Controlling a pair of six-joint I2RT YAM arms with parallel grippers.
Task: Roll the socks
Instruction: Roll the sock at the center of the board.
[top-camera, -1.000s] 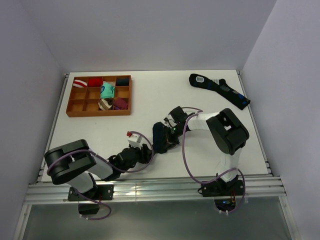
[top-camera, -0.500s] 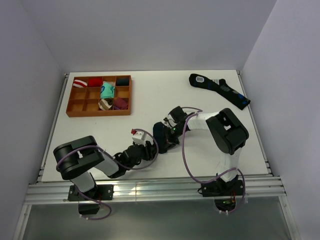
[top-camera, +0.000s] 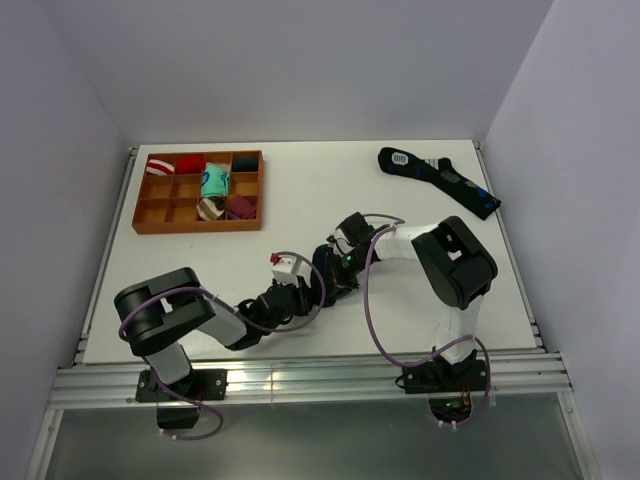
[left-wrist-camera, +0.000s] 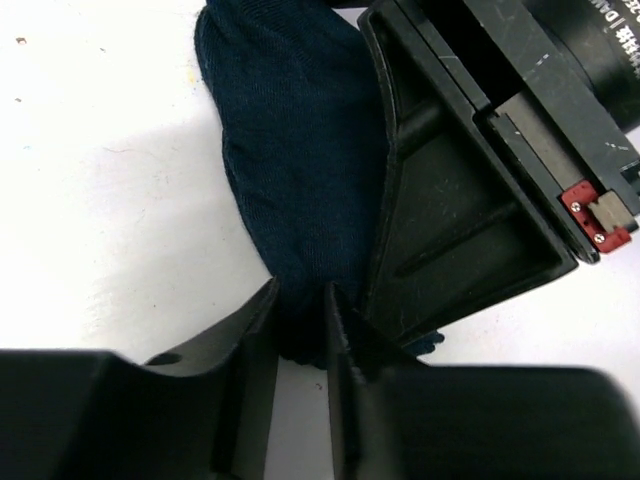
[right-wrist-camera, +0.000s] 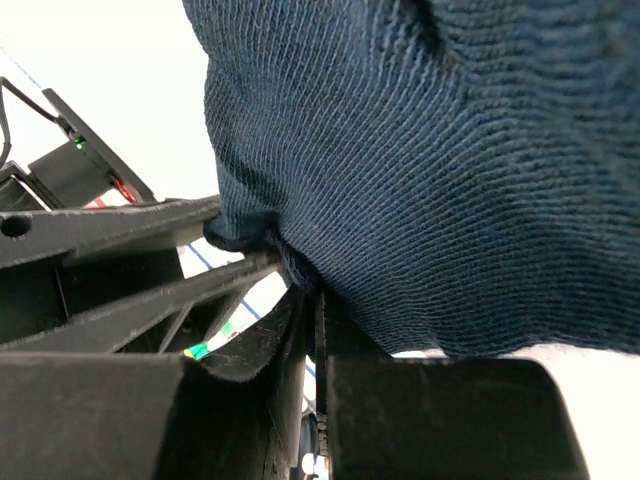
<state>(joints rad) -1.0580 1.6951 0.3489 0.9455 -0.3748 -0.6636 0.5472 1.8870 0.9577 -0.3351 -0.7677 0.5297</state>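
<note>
- The socks (top-camera: 322, 268), a short, plain dark navy pair, lie near the middle of the white worktop (top-camera: 300, 190), between the two arms' tips and ahead of both bases.
- The left end effector (left-wrist-camera: 300, 292) reaches in from the near-left. Its two fingers (left-wrist-camera: 262, 320) stand close together with a fold of the navy fabric pinched between them at the socks' near end.
- In the left wrist view, the socks (left-wrist-camera: 290, 170) stretch away from that pinch across the worktop. The right arm's black end effector body lies just beside them on the right and overlaps their edge.
- The right end effector (right-wrist-camera: 312, 300) is clamped on the socks too. Its fingers are almost touching, and the lower edge of the ribbed knit (right-wrist-camera: 450, 170) is caught in the narrow slit between them.
- In the right wrist view, the left arm's fingers (right-wrist-camera: 130, 225) come in from the left and meet the same bunched edge of fabric, just beside the right arm's grip.
- An orange compartment tray (top-camera: 197, 228) sits at the far left of the worktop with colourful sock bundles (top-camera: 213, 182) in several cells.
- A longer black sock with blue patches (top-camera: 440, 180) lies at the far right, well apart from the arms.
</note>
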